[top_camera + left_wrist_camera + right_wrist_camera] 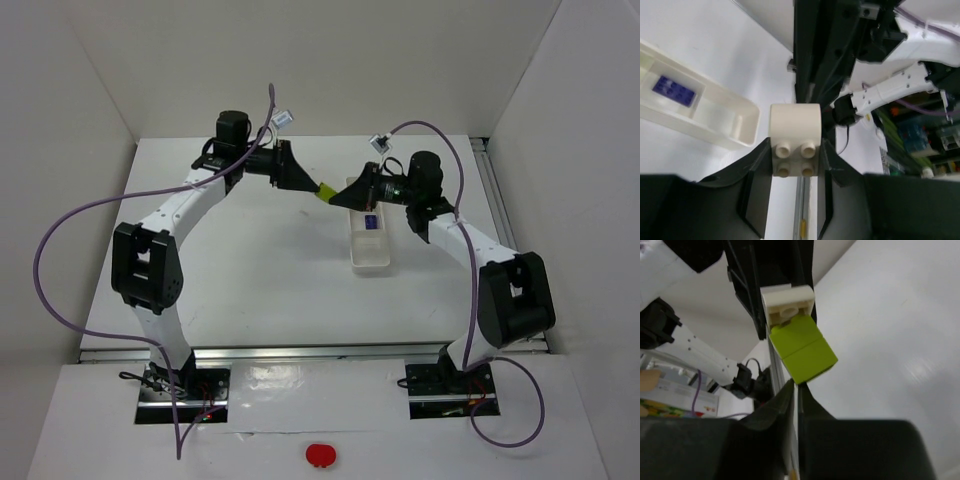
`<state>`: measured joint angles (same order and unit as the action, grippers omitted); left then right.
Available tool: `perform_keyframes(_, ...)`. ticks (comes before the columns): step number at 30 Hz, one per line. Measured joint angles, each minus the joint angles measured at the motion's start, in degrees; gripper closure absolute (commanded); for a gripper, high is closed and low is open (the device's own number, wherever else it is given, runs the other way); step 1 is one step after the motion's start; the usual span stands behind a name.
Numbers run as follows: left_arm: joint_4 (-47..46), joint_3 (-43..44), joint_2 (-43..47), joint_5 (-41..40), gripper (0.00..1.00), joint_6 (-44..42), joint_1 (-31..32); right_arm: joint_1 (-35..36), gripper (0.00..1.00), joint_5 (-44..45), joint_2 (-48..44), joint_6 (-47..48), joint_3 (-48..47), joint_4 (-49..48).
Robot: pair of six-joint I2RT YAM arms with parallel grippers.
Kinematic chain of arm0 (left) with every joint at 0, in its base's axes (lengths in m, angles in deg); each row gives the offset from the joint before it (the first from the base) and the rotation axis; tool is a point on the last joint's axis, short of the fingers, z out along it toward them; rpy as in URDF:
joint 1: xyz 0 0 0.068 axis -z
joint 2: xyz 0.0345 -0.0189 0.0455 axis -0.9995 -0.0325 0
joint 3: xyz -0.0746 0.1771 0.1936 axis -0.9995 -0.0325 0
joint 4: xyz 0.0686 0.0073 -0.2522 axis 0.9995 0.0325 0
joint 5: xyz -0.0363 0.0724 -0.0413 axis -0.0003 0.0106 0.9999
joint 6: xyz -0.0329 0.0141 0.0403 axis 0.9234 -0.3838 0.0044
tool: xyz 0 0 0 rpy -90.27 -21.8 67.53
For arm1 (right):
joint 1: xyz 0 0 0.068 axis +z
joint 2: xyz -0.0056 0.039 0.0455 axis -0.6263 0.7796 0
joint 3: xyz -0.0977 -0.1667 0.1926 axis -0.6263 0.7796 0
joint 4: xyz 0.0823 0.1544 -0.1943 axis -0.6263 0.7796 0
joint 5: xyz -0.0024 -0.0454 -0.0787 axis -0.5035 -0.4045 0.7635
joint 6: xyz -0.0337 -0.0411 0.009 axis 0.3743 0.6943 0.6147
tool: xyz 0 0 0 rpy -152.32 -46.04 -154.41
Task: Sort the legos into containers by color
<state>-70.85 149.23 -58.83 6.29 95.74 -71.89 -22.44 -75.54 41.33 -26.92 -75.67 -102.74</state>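
Your left jaws clamp cream brick (795,122) above table (250,270), yellow-green brick (802,347) stuck to it, presented for pull-off. Right jaws nearly together at its corner; can't tell if pinching. Purple brick (673,91) lies in tray (742,131).

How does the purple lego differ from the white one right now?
The purple lego lies loose in a tray compartment; the white lego is clamped in the left gripper. The purple one sits alone; the white one has the yellow-green lego attached. Both are studded bricks.
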Motion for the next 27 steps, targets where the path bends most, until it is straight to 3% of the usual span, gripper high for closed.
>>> perform_keyframes(2, -0.28, 0.02, 0.39, -0.68, 1.00, -0.59, -0.70, -0.22, 1.00, -0.37, 0.07, -0.98, 0.20, -0.17)
perform_keyframes(27, 6.88, 0.02, 0.48, -4.13, 1.00, -4.57, -0.83, 0.79, 1.00, 10.45, -5.46, 4.83, 4.46, 6.99)
